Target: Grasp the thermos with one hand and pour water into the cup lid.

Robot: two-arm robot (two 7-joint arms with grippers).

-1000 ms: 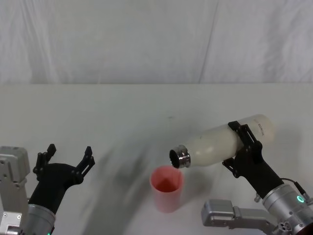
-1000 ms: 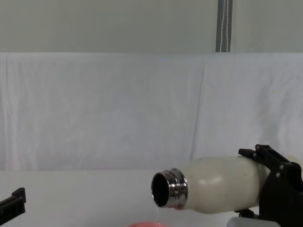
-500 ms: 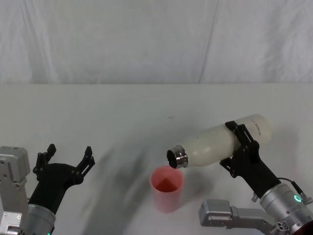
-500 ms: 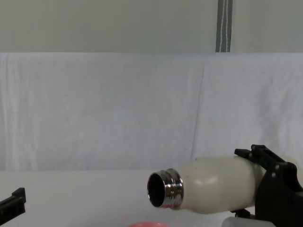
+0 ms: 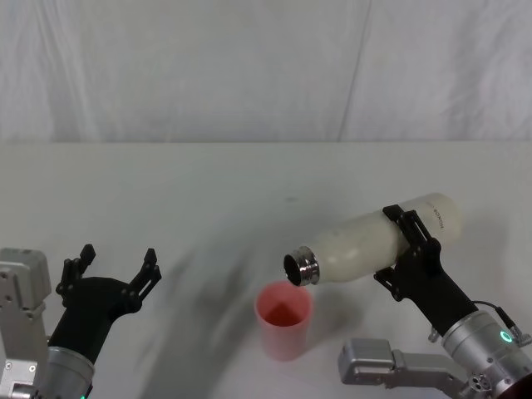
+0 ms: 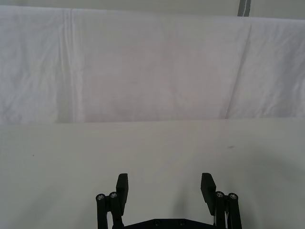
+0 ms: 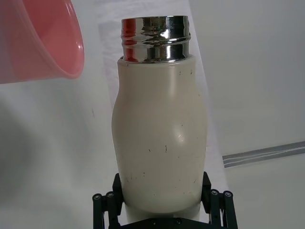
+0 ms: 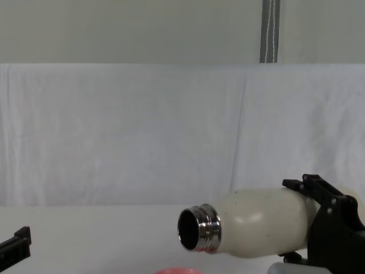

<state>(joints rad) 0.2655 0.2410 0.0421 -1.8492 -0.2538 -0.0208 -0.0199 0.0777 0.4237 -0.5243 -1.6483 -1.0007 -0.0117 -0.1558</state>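
Cream thermos lying near-horizontal, steel neck toward pink cup lid, clamped by right end effector

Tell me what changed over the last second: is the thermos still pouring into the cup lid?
The right gripper, clamped on the thermos, drew it slightly toward the robot's left, so the steel mouth sits a bit lower and further over the cup lid. The thin trickle seen a second ago is no longer visible in the chest view. The cup lid, the grip and the open, idle left gripper stayed as they were.
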